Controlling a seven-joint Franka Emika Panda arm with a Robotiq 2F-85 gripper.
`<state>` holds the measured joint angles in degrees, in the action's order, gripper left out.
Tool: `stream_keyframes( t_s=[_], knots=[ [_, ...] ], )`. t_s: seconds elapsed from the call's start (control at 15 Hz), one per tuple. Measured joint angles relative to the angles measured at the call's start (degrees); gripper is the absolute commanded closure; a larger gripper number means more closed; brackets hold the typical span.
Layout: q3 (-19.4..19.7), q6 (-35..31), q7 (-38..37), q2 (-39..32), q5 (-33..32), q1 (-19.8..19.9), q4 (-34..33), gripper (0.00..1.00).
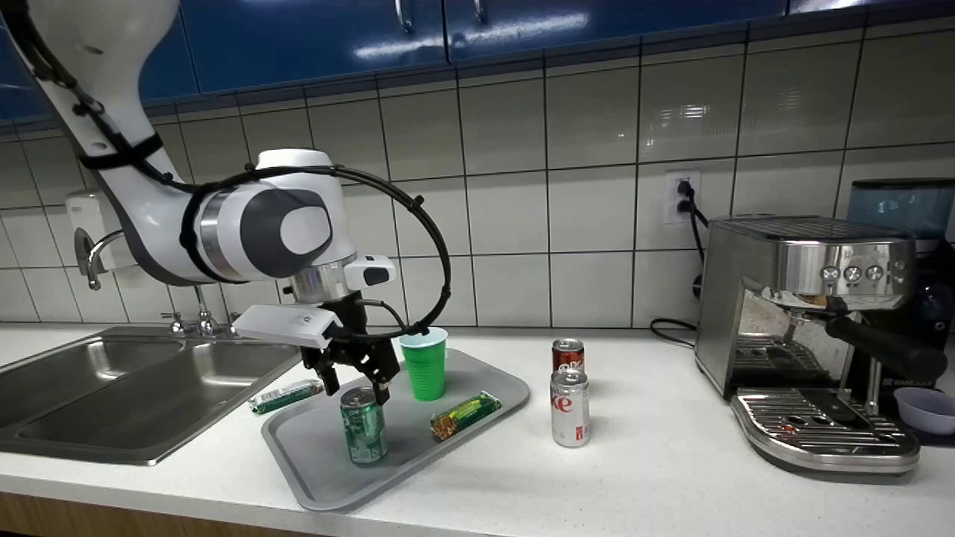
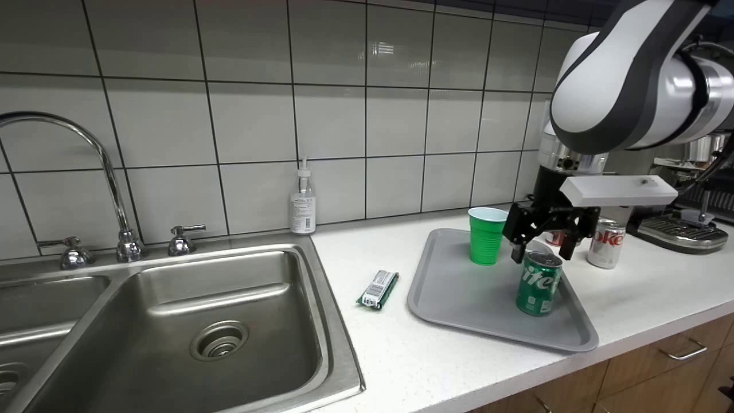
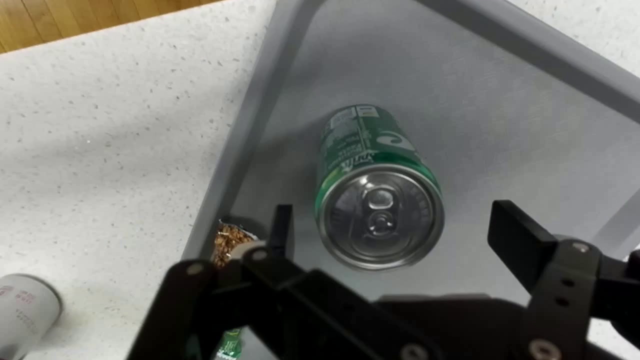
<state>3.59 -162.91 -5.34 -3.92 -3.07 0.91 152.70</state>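
The gripper (image 3: 395, 220) hangs above the gray tray (image 2: 459, 304), pointing down, its two black fingers (image 3: 517, 237) spread wide. In the wrist view the green Sprite can (image 2: 538, 287) shows between them with a gap on either side; it stands upright on the tray, near one of its edges. Whether their ends sit level with the can's rim or slightly over it, I cannot tell. The wrist (image 1: 321, 280) points almost straight down at the tray, and behind it the white arm (image 1: 246, 231) bends: in an exterior view one section runs close to level, higher than the tray, and the next slopes steeply up and out of the frame. Also on the tray are an upright green cup (image 1: 427, 369) and, by the tray's rim, a green wrapped bar (image 1: 466, 416). A second bar (image 2: 378, 289) lies on the counter (image 1: 656, 462) near the tray, between it and the sink (image 2: 172, 367). On the tray's opposite side stand a silver can (image 1: 570, 418) with red lettering and a red can (image 1: 568, 354); well beyond them from the tray is the coffee machine (image 1: 806, 261).
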Motion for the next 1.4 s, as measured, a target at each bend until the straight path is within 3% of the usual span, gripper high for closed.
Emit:
stream_keyframes(
  t_s=[0.8,1.4],
  knots=[
    [-3.4,0.2,-1.5,4.5,0.0,-2.1,0.4,0.0],
    [-7.9,0.2,-15.5,4.5,-5.7,-5.9,-0.1,0.0]
  ],
)
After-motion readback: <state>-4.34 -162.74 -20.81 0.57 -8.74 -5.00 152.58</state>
